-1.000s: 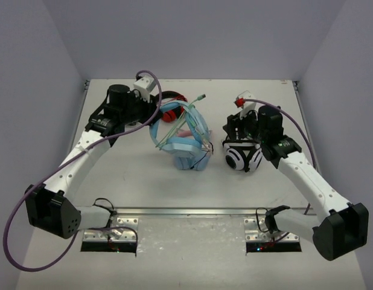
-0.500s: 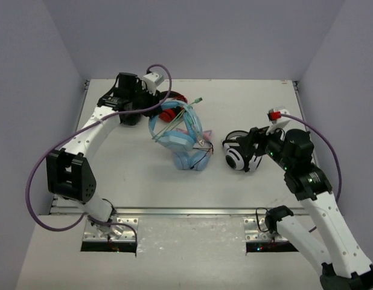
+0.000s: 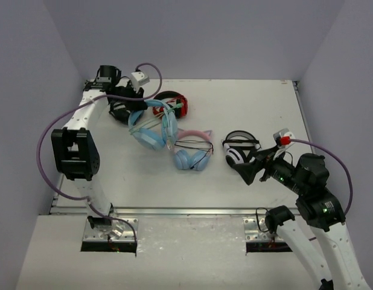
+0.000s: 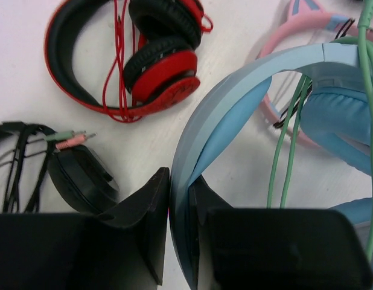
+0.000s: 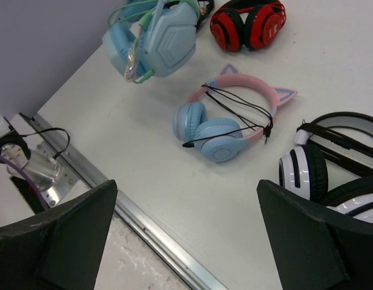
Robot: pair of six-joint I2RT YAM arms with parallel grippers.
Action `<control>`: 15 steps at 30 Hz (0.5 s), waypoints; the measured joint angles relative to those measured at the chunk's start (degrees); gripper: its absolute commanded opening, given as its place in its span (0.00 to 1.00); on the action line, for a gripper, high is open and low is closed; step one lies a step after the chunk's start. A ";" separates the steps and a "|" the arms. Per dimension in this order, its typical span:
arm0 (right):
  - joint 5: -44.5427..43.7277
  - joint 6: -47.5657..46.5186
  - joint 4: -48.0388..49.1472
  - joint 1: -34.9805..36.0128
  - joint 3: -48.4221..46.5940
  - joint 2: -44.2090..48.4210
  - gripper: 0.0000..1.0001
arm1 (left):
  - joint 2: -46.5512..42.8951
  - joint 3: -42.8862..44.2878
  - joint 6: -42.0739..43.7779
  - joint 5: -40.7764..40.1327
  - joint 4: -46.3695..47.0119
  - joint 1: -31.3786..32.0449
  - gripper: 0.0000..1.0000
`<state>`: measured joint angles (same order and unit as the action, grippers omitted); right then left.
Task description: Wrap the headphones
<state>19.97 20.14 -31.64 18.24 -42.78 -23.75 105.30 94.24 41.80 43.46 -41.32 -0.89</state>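
Left gripper (image 4: 178, 196) clamped on the headband of the light-blue headphones (image 3: 151, 134), at the far-left of the bench (image 3: 247, 103).
Light-green cable (image 4: 282, 158) strands cross the band and earcups. Red-and-black headphones (image 3: 175, 104) sit just behind, pink cat-ear headphones (image 3: 192, 154) near on the right. Right gripper (image 5: 186, 241) has its jaws wide apart and empty, above the near edge by the white-and-black headphones (image 3: 237, 151).

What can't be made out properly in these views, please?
- Left wrist: ear cups of the headphones, partly cut off by the right edge and covered by the left gripper.
- Left wrist: ends of the green cable, off-frame or behind that gripper.
- Right wrist: the white-and-black headphones, cut by the right edge and the right gripper.
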 measured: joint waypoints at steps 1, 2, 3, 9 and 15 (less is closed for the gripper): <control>0.81 0.04 -0.37 0.00 0.07 0.50 0.99 | 1.42 0.28 1.44 0.90 -0.96 -0.79 0.00; 1.64 0.13 -0.50 0.00 0.15 0.90 0.99 | 3.13 0.37 3.41 1.66 -2.14 -1.81 0.00; 2.45 0.22 -0.66 0.00 0.31 1.33 0.99 | 4.76 0.37 5.31 2.16 -3.61 -2.56 0.01; 6.14 0.70 -0.66 0.00 1.75 3.23 0.99 | 9.46 0.02 16.57 2.60 -10.23 -5.75 0.00; 8.72 0.87 -0.63 0.35 1.79 3.26 0.99 | 9.35 -0.20 27.67 2.29 -14.21 -5.90 0.00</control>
<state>28.69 21.02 -32.27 18.59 -40.99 -20.49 114.65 94.04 69.47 45.76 -55.53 -6.79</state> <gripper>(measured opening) 0.992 0.137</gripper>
